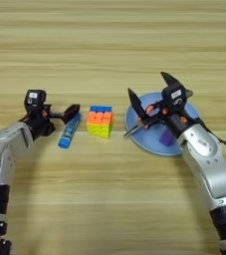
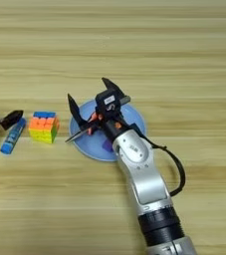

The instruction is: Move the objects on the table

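Note:
The puzzle cube [image 1: 100, 122], with orange, yellow, green and blue squares, rests on the tan wooden table [image 1: 109, 45] left of centre. My left gripper [image 1: 70, 111] is just left of the cube, its black tip at the far end of a blue stick [image 1: 68, 132] lying on the wood. My right gripper [image 1: 148, 89] is open, its two black fingers spread wide above the left rim of a blue plate [image 1: 145, 140], a short way right of the cube. Neither gripper touches the cube.
A small purple piece [image 1: 167, 137] lies on the blue plate, partly hidden by my right wrist. A cable runs along my right forearm [image 2: 176, 169]. Bare planks stretch across the far half of the table.

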Robot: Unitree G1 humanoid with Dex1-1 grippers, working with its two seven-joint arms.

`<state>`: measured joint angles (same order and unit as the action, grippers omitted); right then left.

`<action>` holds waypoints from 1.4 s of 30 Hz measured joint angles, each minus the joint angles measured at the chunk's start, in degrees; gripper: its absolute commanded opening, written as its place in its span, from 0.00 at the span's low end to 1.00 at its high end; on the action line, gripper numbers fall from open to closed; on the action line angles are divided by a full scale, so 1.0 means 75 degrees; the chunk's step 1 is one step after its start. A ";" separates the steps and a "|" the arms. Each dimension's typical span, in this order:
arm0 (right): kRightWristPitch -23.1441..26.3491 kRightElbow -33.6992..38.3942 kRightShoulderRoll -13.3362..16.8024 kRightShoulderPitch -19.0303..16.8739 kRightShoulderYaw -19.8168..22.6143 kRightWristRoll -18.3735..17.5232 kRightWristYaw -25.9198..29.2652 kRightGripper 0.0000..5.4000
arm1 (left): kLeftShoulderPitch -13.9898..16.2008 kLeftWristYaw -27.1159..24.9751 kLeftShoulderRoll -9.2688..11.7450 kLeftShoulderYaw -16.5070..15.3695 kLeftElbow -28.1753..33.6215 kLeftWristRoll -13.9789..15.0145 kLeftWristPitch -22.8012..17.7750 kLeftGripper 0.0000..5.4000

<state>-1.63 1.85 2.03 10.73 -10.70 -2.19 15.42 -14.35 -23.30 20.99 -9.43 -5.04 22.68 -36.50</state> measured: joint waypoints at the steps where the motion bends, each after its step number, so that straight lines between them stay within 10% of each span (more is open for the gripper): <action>1: -0.0001 0.0000 -0.0001 0.0000 -0.0001 0.0000 0.0000 1.00 | 0.0014 0.0013 0.0000 0.0004 0.0099 -0.0001 0.0005 1.00; 21: -0.0007 -0.0070 -0.0015 0.0010 0.0007 0.0002 -0.0008 1.00 | 0.0848 0.0009 -0.0352 0.0921 0.2558 0.0344 -0.1019 1.00; 42: -0.0009 -0.0070 -0.0016 0.0010 0.0026 -0.0001 -0.0018 1.00 | 0.0876 0.0079 -0.0546 0.1559 0.2644 0.0155 -0.0991 1.00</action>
<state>-1.70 1.32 1.90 10.80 -10.51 -2.20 15.28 -7.78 -22.70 16.90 2.26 14.79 23.84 -43.93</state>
